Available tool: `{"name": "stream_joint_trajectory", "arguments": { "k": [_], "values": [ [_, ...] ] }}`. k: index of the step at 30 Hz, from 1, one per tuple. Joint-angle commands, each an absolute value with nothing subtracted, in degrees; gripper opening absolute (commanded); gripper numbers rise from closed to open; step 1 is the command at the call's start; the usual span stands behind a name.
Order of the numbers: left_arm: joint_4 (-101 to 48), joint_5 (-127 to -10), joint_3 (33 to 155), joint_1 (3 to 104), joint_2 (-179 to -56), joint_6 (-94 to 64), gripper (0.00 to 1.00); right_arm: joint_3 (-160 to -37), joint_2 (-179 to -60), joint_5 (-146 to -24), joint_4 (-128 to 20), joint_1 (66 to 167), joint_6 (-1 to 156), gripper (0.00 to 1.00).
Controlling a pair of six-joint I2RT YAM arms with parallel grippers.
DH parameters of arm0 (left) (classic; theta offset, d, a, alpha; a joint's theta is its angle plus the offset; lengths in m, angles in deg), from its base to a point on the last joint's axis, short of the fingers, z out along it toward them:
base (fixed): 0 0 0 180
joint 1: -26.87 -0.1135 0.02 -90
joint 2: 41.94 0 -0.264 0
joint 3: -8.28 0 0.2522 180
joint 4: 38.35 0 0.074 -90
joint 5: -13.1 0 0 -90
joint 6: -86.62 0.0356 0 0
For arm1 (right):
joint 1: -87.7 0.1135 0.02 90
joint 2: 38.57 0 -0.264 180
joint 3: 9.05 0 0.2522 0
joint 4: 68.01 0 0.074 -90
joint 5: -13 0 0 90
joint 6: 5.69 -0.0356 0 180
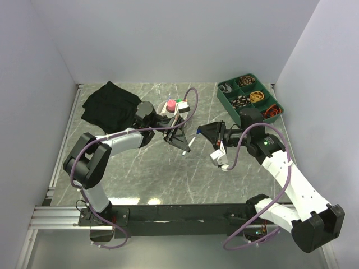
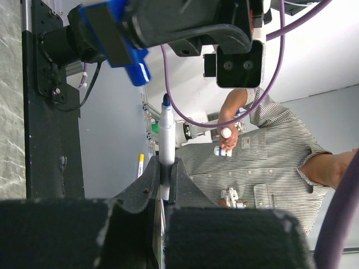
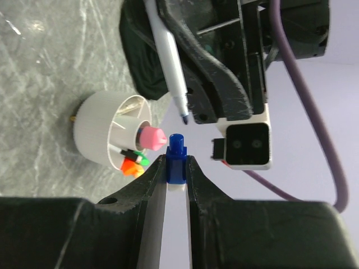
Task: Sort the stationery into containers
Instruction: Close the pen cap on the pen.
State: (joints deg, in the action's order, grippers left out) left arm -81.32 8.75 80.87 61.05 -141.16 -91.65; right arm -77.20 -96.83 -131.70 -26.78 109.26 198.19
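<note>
Left gripper (image 2: pixel 166 175) clamped on white pen (image 2: pixel 167 134), mid-air, near white bowl (image 3: pixel 92 131). Right gripper (image 3: pixel 176 168) pinches blue cap (image 3: pixel 176 159). Risk: cap off-axis from nib, jams or slips; 2 grippers could collide.

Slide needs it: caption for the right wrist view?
Right gripper holds blue cap near tip of pen gripped by left gripper.

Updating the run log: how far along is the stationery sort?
Done: pink-capped bottle, orange highlighter and green highlighter sit in the white holder. In hand: left gripper holds an uncapped pen, right gripper a blue cap, facing, not joined. Left: cap the pen, stow it. Black bag contents not visible.
</note>
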Motion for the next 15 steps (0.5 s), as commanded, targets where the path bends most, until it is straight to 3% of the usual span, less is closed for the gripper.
{"name": "stream_joint_trajectory", "arguments": {
  "k": [1,15],
  "values": [
    [-84.2,20.5,81.1,61.2,-140.1,-92.0,0.01,-79.6,-96.2,-132.6,-30.9,110.0,199.6,0.00],
    [-84.5,20.5,82.2,60.9,-141.7,-92.1,0.01,-79.8,-95.6,-132.7,-29.9,110.4,199.2,0.00]
  ]
}}
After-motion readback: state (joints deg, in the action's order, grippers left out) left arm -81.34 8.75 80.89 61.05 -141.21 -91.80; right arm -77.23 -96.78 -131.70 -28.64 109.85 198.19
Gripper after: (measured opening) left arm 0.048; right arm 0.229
